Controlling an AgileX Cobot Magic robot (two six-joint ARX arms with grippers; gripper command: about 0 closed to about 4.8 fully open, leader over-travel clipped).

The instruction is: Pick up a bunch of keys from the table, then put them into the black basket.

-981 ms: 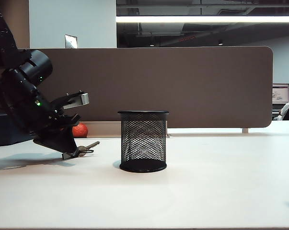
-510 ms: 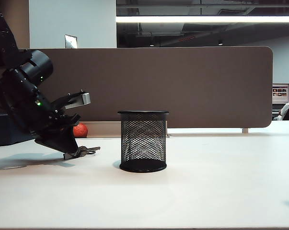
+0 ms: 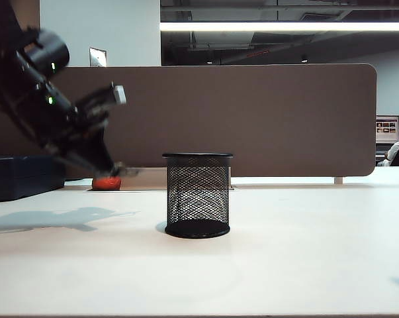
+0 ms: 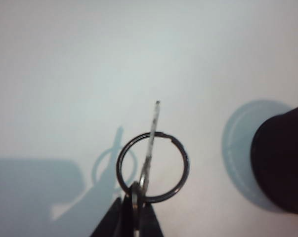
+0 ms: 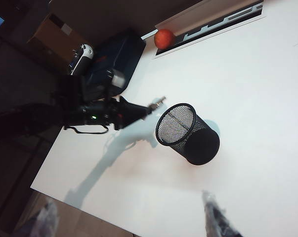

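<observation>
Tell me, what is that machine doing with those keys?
The left gripper has its fingers shut on the bunch of keys and holds it in the air above the table, left of the black basket, which stands upright. The keys are not in it yet. The right gripper waits open, off to the side.

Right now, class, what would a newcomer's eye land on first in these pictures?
The left gripper, raised above the table at the left, pinches a bunch of keys by a key. The black basket stands empty mid-table. A red ball lies behind, and the open right gripper waits apart.
</observation>
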